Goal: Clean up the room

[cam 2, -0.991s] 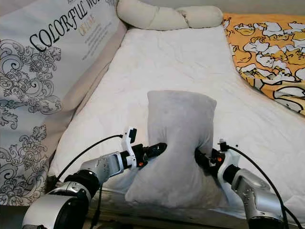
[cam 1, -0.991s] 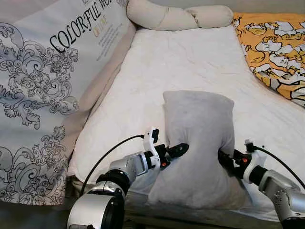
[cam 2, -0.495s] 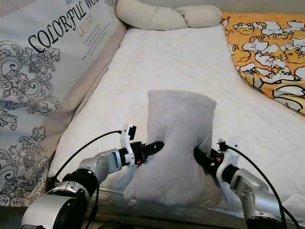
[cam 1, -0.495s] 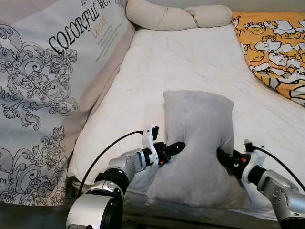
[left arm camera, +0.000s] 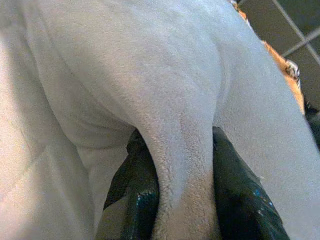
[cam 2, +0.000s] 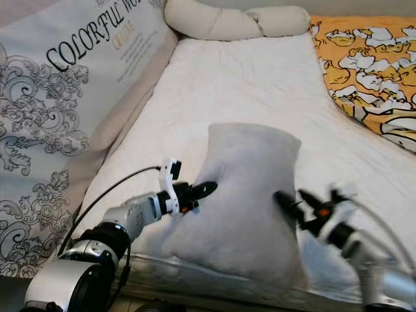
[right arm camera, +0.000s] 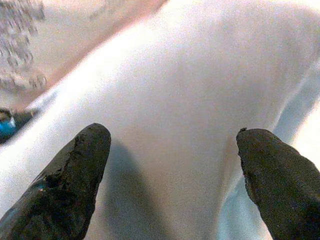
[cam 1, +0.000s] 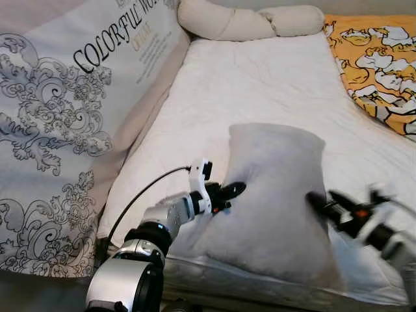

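Observation:
A grey pillow (cam 1: 276, 195) lies flat on the white mattress (cam 1: 260, 84), close to the bed's front edge. My left gripper (cam 1: 229, 190) is at the pillow's left side, shut on a pinched fold of its fabric; the left wrist view has that fold squeezed between the two black fingers (left arm camera: 140, 200). My right gripper (cam 1: 322, 203) hovers blurred at the pillow's right side. It is open, its fingers (right arm camera: 70, 180) spread wide with the pillow's surface (right arm camera: 190, 100) just ahead of them.
A big white cushion printed with black ornaments and lettering (cam 1: 71, 97) leans along the left side of the bed. Cream bolsters (cam 1: 247, 23) lie at the head. An orange cartoon blanket (cam 1: 377, 58) covers the right side. The mattress edge is just below the pillow.
My right gripper has let go of the pillow's right side and opened, still in motion. The left gripper keeps its hold. The camera has shifted slightly.

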Motion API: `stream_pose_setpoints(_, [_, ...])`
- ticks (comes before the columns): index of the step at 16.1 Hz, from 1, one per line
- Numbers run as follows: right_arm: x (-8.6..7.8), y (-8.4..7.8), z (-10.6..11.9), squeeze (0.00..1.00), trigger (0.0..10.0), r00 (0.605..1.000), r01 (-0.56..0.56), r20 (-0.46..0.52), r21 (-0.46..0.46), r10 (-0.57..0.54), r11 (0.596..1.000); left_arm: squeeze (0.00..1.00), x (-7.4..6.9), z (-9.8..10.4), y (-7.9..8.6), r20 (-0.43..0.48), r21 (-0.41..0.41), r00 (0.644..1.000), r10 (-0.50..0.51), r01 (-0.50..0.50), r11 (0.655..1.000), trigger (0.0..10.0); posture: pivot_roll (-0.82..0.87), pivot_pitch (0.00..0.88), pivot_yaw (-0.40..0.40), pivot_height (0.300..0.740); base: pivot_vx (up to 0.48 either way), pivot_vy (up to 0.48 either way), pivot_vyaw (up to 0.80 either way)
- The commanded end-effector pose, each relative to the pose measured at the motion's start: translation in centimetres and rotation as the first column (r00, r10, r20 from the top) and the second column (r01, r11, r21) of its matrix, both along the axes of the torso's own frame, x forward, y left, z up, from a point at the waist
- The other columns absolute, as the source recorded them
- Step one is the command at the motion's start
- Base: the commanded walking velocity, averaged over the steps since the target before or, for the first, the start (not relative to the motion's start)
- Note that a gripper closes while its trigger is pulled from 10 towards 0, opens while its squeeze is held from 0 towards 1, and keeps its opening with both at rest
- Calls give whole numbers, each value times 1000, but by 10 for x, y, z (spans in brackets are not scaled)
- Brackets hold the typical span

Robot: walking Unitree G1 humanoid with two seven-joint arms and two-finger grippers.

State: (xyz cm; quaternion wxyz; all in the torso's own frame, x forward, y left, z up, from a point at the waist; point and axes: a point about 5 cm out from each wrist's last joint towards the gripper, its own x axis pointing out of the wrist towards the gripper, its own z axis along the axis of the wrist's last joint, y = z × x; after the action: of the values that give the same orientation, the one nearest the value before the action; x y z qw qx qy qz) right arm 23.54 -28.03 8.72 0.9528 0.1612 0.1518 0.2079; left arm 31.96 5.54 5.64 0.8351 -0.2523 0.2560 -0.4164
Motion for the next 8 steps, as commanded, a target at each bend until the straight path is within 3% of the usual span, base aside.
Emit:
stream_pose_setpoints(1, [-2,-2,10,0,10000,999,-3,51,24,2,1000,0,13,19,6,106,15,994,0,-2,1000,0,-67,0,140,740,0,0,0])
stream_pose_setpoints(4, [0,4,17,0,10000,997,-33,74,40,30,999,0,23,35,14,224,70,974,-10,-6,998,0,-66,0,144,740,0,0,0])
stream_pose_setpoints(5, [3,15,18,0,10000,995,-55,89,37,51,998,0,30,48,23,319,104,948,1,-37,994,0,-60,0,141,740,0,0,0])
stream_pose_setpoints(8, [10,37,21,0,10000,989,-85,129,51,78,995,0,41,70,42,455,148,889,54,-136,980,0,-40,0,126,740,0,0,0])
